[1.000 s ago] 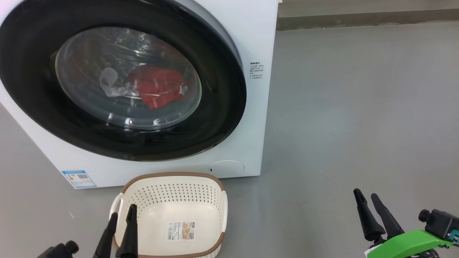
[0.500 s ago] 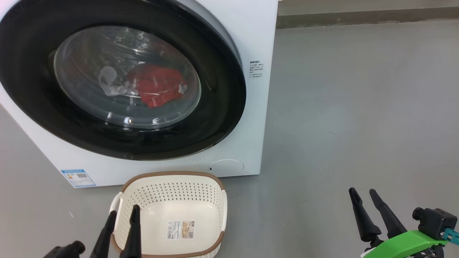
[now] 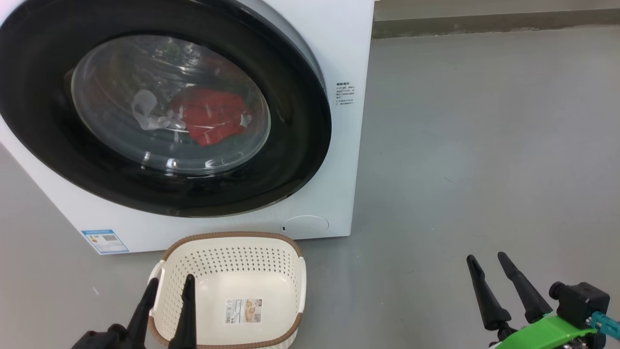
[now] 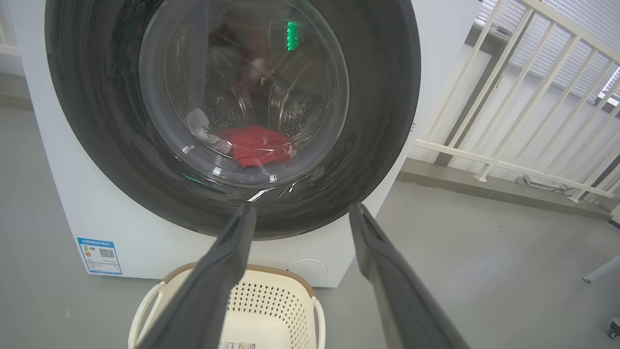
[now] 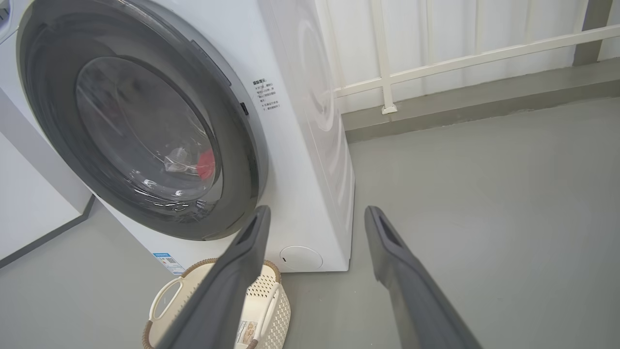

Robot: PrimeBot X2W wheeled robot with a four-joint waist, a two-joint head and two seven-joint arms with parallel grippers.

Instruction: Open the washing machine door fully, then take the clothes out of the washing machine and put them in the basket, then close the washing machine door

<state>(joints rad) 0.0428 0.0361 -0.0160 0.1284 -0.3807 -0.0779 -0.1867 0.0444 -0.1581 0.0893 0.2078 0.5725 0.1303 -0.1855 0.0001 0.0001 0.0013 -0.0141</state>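
Note:
The white washing machine [image 3: 346,43] fills the upper left of the head view, its round black-framed door [image 3: 300,145] lying against the front. Through the glass bowl I see red clothes [image 3: 213,118] and a small white cloth [image 3: 145,109] in the drum. On the floor before it stands the cream basket [image 3: 232,252], holding just its paper label. My left gripper [image 3: 169,288] is open above the basket's near left corner. My right gripper [image 3: 487,259] is open over bare floor at the lower right. The door [image 4: 387,97], clothes [image 4: 256,145] and basket [image 5: 167,295] also appear in the wrist views.
Grey floor [image 3: 484,145] stretches to the right of the machine. A low kerb [image 3: 484,22] runs along the back, with a white railing [image 4: 513,97] above it. A white wall or panel [image 5: 29,203] stands to the machine's left in the right wrist view.
Both grippers have drifted slightly: the left a little to the right and up, the right a little left and up. Door, clothes and basket stay as they were.

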